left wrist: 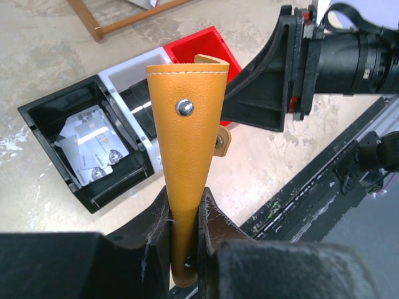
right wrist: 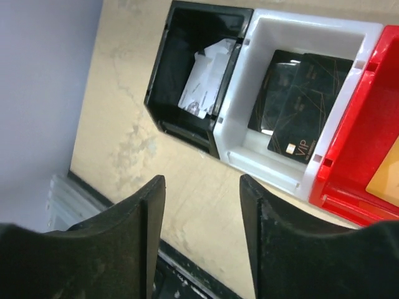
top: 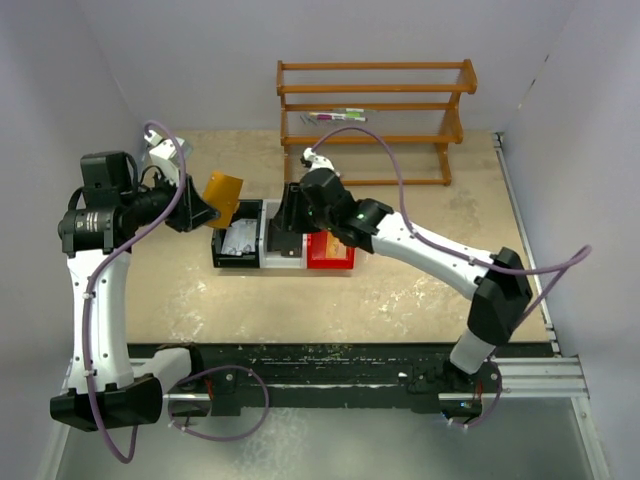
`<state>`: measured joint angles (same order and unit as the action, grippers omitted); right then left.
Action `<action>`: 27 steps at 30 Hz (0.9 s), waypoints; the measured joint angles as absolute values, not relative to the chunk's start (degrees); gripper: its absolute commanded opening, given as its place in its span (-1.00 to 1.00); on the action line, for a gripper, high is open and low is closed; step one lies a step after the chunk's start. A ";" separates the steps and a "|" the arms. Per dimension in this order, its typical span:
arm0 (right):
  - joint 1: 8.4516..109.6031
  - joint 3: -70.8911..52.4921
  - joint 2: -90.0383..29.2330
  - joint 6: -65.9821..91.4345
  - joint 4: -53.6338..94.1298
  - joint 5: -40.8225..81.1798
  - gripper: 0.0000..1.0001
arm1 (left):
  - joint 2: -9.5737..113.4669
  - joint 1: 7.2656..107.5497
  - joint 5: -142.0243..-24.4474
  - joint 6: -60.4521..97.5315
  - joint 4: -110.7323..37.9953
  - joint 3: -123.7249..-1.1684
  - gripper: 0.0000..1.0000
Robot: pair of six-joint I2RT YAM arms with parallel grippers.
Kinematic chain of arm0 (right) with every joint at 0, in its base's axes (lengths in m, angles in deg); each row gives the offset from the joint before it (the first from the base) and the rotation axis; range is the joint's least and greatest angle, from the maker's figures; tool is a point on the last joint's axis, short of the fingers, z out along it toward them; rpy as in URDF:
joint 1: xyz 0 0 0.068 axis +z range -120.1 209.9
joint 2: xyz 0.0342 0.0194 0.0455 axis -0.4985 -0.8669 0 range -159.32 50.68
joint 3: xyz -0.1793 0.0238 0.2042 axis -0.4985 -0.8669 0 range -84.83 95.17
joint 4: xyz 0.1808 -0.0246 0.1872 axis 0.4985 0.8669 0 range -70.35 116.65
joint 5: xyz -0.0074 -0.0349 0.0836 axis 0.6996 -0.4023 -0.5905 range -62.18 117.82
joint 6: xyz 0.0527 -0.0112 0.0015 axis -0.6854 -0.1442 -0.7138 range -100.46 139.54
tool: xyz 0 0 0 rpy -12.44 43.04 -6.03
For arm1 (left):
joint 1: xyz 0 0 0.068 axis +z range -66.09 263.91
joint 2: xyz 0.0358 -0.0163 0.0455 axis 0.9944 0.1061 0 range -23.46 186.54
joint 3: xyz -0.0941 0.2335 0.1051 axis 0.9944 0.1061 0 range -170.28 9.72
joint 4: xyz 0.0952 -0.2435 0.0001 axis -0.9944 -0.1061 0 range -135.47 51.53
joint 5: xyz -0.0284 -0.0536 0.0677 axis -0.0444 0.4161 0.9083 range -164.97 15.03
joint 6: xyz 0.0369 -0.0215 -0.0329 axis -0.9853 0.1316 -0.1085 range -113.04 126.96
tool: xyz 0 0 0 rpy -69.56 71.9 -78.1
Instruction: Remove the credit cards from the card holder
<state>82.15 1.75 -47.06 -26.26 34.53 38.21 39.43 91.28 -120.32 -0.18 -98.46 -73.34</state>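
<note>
**Above the table's left side: holder pinched on end, free right hand close by**

In the left hand [left wrist: 185, 218], whose fingers are clamped tight on its lower end, the holder [left wrist: 186, 143] is held clear of the table [right wrist: 124, 149], just left of the bins. Its long axis runs straight out from the fingers, and the far end flares wider than the clamped end. It is tan-orange and leather-like, with pale stitching along the far edge. A metal snap stud sits on the facing side and a small tab pokes out on the right. No card shows at its edges, and I cannot tell whether any is inside.

The right hand [right wrist: 202, 205] hangs over the bins, fingers partly apart with nothing between them. From above, the holder lies to its left and a little farther from the bases, near but not touching. I judge the right hand the one to reach across and draw cards from the far end while the left keeps its pinch.

Below, three plastic bins sit side by side, touching:
- The black bin [right wrist: 163, 81] holds pale cards [right wrist: 202, 84], thin and matte, loosely heaped.
- The white bin [right wrist: 249, 37] holds dark cards [right wrist: 299, 106], glossy with fine gold lines, overlapping.
- The red bin [right wrist: 349, 156] shows a flat tan patch at the frame's edge. I cannot tell what it is.

A wooden rack [top: 375, 120] stands at the back.
</note>
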 measured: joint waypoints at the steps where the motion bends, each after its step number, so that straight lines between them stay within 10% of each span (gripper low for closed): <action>1: 81.19 -0.15 -45.70 -25.28 33.30 35.57 0.31 | 39.43 91.28 -120.80 -0.20 -98.83 -73.56 -1.00; 14: 73.14 -1.57 -37.15 -15.97 19.69 2.10 0.95 | 39.50 91.28 -127.01 -0.26 -100.91 -75.90 -1.00; 27: 78.94 13.21 -49.28 -19.81 19.90 0.44 0.77 | 39.50 91.28 -127.18 -2.97 -100.95 -75.77 -0.98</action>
<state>78.94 13.21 -49.28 -19.81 19.90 0.44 39.50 91.28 -127.18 -2.97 -100.95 -75.77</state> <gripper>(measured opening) 0.935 0.171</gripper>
